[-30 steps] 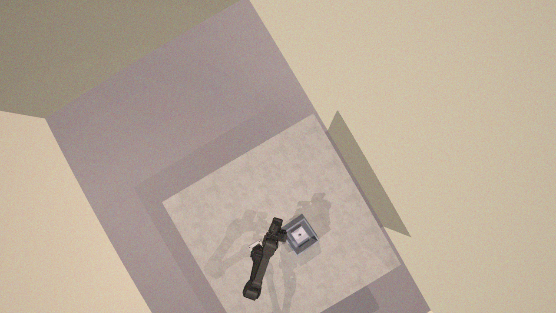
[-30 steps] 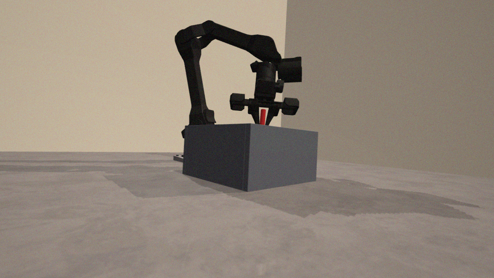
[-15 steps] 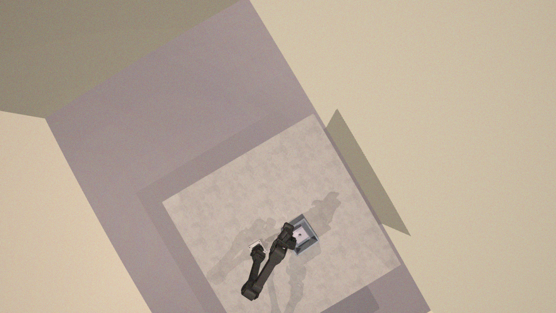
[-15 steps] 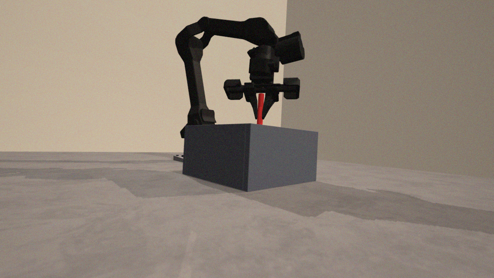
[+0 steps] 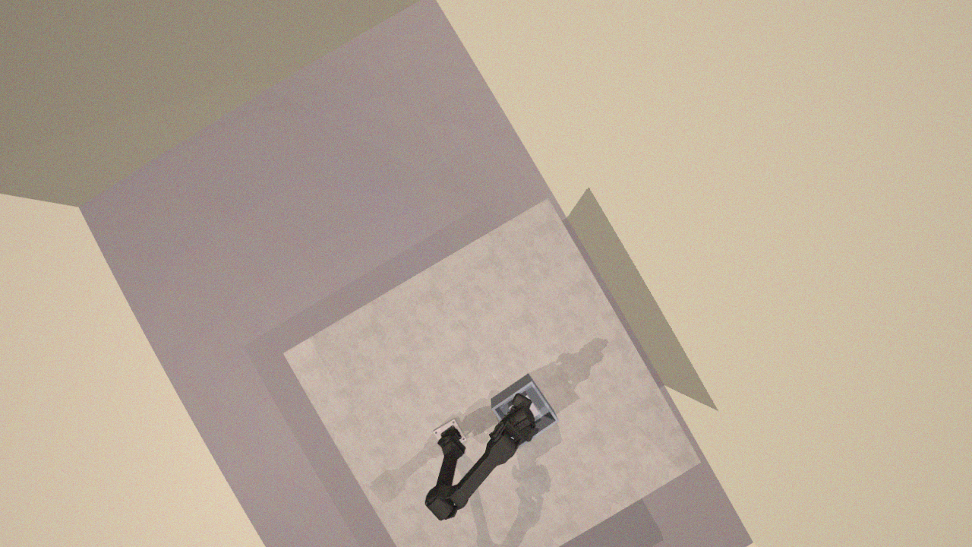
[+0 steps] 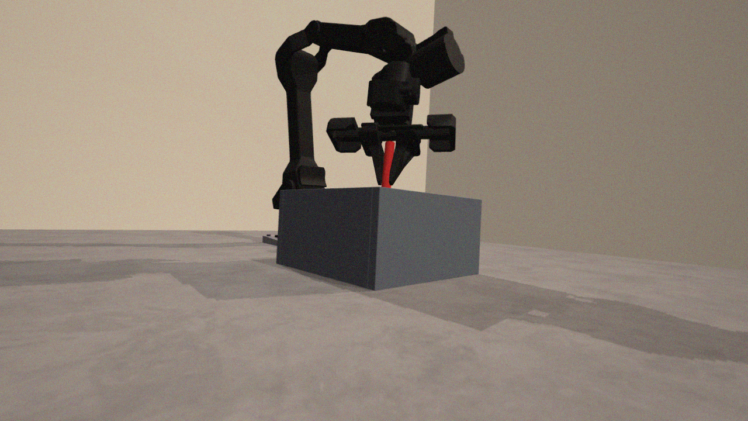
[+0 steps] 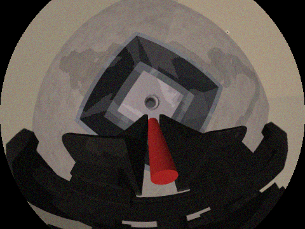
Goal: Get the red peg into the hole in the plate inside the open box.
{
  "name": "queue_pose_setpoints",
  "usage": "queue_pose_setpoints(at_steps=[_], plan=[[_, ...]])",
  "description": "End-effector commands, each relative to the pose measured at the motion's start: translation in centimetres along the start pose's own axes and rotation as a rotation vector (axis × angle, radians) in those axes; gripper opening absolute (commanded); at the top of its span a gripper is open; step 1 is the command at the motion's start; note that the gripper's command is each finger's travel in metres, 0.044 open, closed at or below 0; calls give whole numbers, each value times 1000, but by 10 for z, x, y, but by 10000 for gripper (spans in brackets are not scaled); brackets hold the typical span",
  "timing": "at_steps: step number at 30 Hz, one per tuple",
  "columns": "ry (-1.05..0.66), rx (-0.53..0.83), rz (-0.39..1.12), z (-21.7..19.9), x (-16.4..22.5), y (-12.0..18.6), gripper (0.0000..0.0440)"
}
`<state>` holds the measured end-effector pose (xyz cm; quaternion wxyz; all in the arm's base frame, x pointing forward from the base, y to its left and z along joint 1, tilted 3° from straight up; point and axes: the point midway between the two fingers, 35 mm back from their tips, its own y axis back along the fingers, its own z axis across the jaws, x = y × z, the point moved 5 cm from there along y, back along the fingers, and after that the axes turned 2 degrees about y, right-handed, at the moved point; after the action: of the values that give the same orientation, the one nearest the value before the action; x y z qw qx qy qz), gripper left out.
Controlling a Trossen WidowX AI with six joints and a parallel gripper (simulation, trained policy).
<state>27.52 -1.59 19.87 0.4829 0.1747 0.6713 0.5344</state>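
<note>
on pale mottled tabletop (image 5: 408, 339) (image 6: 209, 355) stood black jointed arm (image 5: 479, 475) (image 6: 300, 115), then open blue-grey square box (image 5: 547, 403) (image 6: 428, 235) (image 7: 109, 63). above box, black two-fingered gripper (image 6: 385, 183) (image 7: 153, 117) was clamped on slim red cylindrical peg (image 6: 387, 162) (image 7: 160, 152), slightly tilted, outside round hole (image 7: 150, 102) in pale plate (image 7: 136, 92).

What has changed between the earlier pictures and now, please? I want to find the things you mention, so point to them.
The gripper (image 5: 528, 408) (image 6: 385, 183) (image 7: 153, 117) rose, then swung over the open box (image 5: 547, 403) (image 6: 426, 238) (image 7: 178, 48), carrying the red peg (image 6: 388, 162) (image 7: 160, 152). Nothing was let go; the box stayed put, its plate's hole (image 7: 150, 102) unfilled.
</note>
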Motion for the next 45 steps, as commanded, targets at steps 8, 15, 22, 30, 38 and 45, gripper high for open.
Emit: queue_pose_setpoints(at_steps=[8, 15, 22, 30, 38, 45], plan=[[65, 5, 43, -1, -18, -31, 1], [125, -6, 84, -2, -20, -51, 0], [175, -10, 135, -2, -18, -68, 109], [209, -41, 155, 6, -33, -65, 164], [221, -53, 186, 20, -52, -53, 200], [218, -54, 233, 34, -66, -41, 209]])
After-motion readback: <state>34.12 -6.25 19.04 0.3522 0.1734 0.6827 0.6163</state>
